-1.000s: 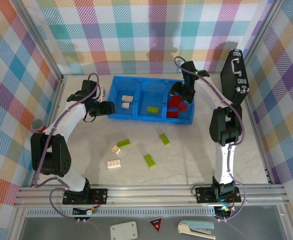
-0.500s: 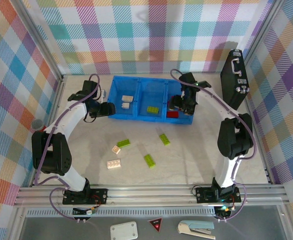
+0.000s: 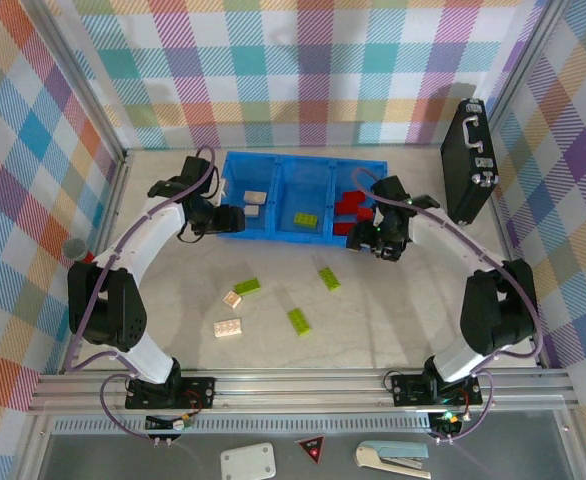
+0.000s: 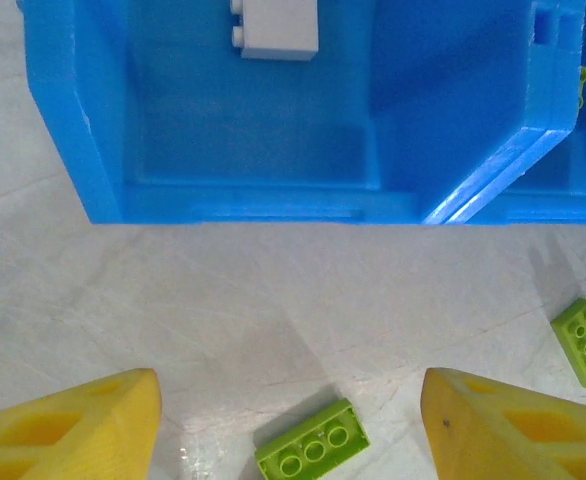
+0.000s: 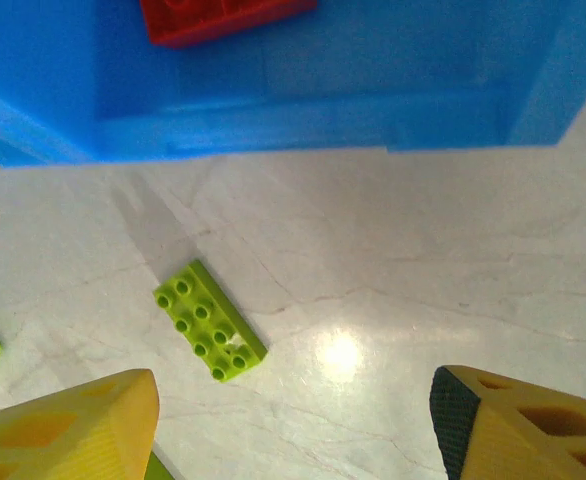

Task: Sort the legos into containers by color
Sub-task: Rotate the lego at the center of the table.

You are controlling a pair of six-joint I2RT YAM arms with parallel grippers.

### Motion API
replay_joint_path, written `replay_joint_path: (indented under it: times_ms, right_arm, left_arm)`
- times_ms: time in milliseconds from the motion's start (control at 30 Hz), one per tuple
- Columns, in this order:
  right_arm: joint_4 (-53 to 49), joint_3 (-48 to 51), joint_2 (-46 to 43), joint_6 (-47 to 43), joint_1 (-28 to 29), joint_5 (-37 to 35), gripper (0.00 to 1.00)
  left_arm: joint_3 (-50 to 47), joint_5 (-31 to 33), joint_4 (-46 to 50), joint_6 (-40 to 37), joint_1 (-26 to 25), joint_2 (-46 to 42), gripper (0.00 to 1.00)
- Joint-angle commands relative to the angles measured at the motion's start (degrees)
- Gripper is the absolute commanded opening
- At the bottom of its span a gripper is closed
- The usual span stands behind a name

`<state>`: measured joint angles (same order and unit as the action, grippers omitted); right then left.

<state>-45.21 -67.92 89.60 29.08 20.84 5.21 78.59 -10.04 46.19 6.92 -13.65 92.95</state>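
The blue tray [image 3: 273, 238] has three containers: cream legos [image 3: 256, 200] on the left, a green one [image 3: 303, 218] in the middle, red ones [image 3: 351, 207] on the right. Loose legos lie in front of it: green [image 3: 247, 286], [image 3: 329, 278], [image 3: 298, 320] and cream [image 3: 232, 298], [image 3: 227, 327]. My left gripper [image 3: 228, 218] hangs open at the tray's front left wall [image 4: 243, 200], with a green lego [image 4: 311, 452] on the table below its jaws. My right gripper [image 3: 363, 238] is open and holds nothing, just in front of the red container [image 5: 293, 125], with a green lego [image 5: 209, 320] lying ahead on its left.
A black briefcase [image 3: 470, 160] leans against the right wall. A grey-capped object [image 3: 73, 245] sits by the left wall. The metal rail [image 3: 293, 385] bounds the near table edge. Another green lego [image 4: 585, 343] lies right of the left gripper.
My right arm has drawn back out of the red container and now hangs in front of the tray. The left gripper has shifted slightly right along the tray front.
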Motion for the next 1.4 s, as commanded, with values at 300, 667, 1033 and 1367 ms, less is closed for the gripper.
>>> replay_joint_path:
  times_ms: [300,667,1033,1367]
  right_arm:
    - [3.28,9.82,-7.61,0.34,1.53,2.70,0.72]
    - [1.57,13.20,-11.88,0.11,1.66,0.67,0.72]
    - [0.65,17.91,-14.48,0.09,1.66,-2.54,0.72]
    - [0.30,21.01,-16.09,-0.12,1.63,-2.75,0.72]
  left_arm:
    - [-9.47,3.53,2.20,7.32,-8.25,-6.25,0.70]
    - [-17.37,8.72,-0.33,13.96,-15.03,-8.73,0.70]
    - [-23.27,10.08,-0.82,15.81,-15.97,-11.42,0.71]
    - [-27.50,9.96,-2.10,17.17,-16.06,-11.95,0.71]
